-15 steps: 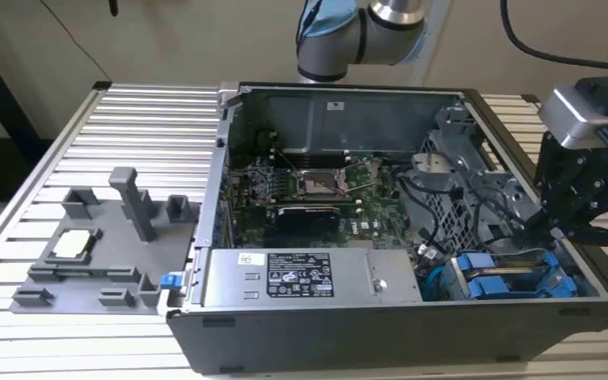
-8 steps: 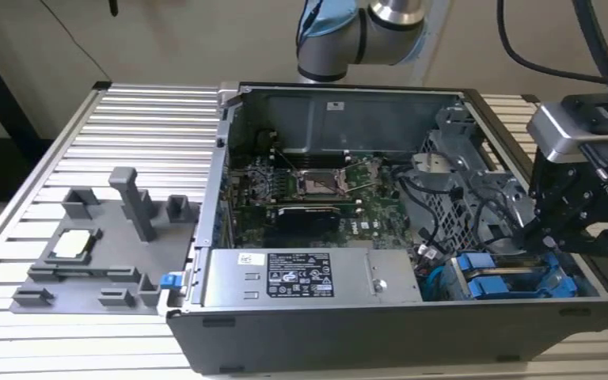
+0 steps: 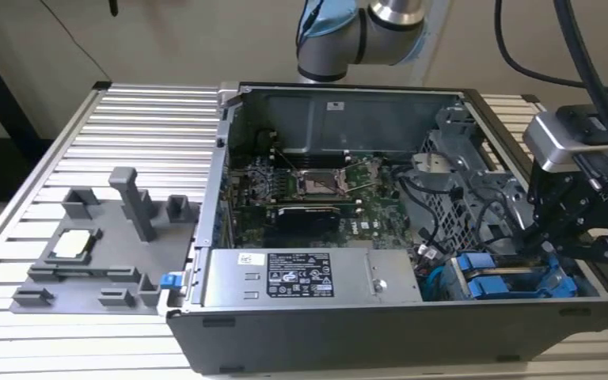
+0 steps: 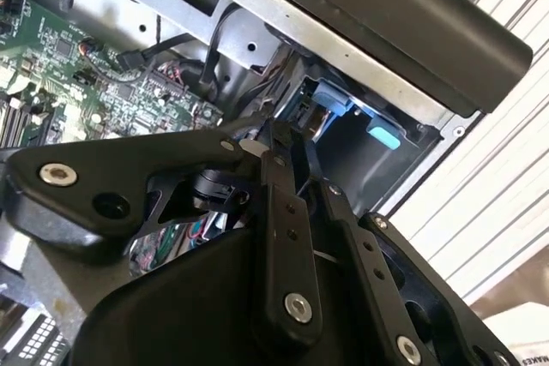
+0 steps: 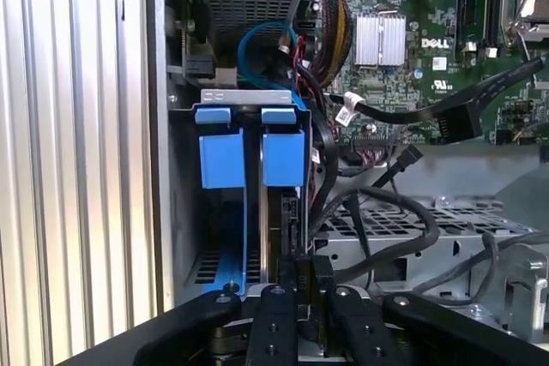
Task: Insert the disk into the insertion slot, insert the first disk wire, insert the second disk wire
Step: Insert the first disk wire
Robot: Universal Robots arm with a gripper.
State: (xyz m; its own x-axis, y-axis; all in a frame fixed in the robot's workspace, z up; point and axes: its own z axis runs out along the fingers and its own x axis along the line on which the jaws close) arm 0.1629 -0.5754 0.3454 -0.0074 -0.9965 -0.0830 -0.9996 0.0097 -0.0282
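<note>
First wrist view: the disk [image 5: 283,159] stands on edge inside the insertion slot [image 5: 244,97], just beside the other blue carrier [image 5: 221,160], the two tabbed ends side by side under the grey metal lip of the bay. From this it looks seated rather than waiting to go in. Its long axis runs from that blue tab end straight toward the gripper [image 5: 313,276], which sits at the opposite end of the same carrier, in line with it and very near. Little of the drive is open to view: a bright blue end face with a paler tab above it and a thin dark edge running down into the bay; its metal body and label are hidden. The fingers [image 5: 274,323] are drawn in to a narrow pinch with a dark block at their tips. Whether that is a connector or the tips themselves, I cannot tell. Black cables [image 5: 386,203] loop over the perforated cage [image 5: 403,225] just beside. In the exterior view the gripper [image 3: 573,245] hangs over the case's corner, on the exterior view's right of the blue carriers.
</note>
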